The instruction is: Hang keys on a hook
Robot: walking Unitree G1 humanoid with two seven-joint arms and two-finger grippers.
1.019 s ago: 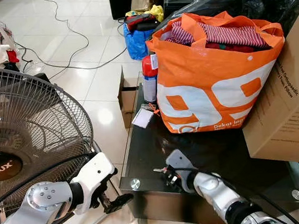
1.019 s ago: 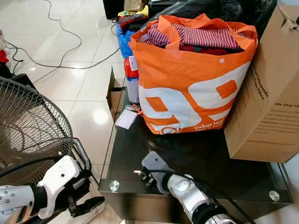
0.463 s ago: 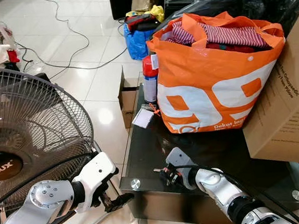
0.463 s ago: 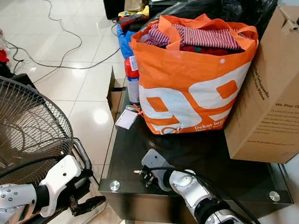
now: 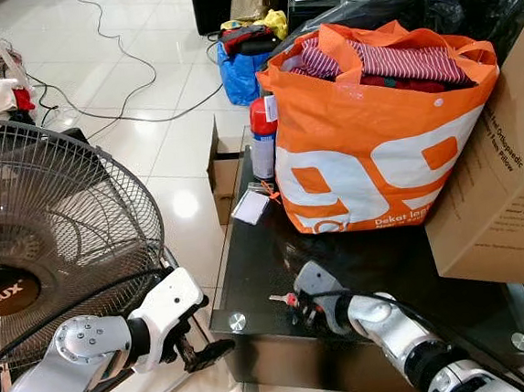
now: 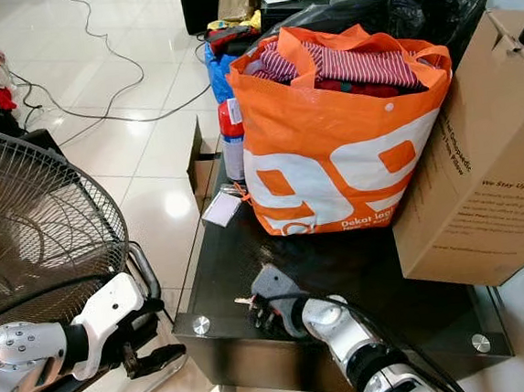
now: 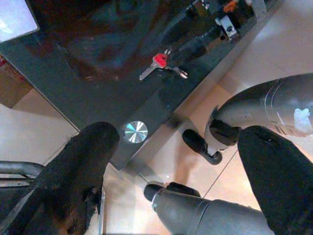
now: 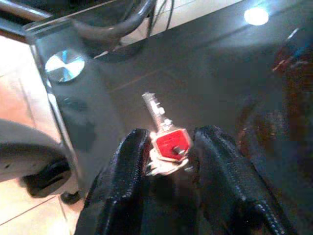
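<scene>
- I am reaching my right gripper (image 8: 168,161) down to the near-left corner of the black glass table (image 5: 398,276), just inside the round metal corner fitting (image 5: 237,321).
- The keys (image 8: 166,139), a silver blade with a red head on a small ring, are lying on the glass between my two black fingers (image 8: 122,181). The fingers are standing narrowly apart, one on each side of the red head. I cannot tell whether they are gripping it or only bracketing it.
- In the left wrist view the keys (image 7: 159,63) are resting flat on the table surface near its edge.
- I am holding my left gripper (image 5: 202,352) low beside the table's near-left corner, over the tiled floor, with its fingers (image 7: 83,166) spread wide and holding nothing.
- An orange shopping bag (image 5: 376,140) full of clothes is standing on the table beyond the keys, with a cardboard box (image 5: 504,184) touching its right side.
- A standing fan (image 5: 54,232) is positioned to my left.
</scene>
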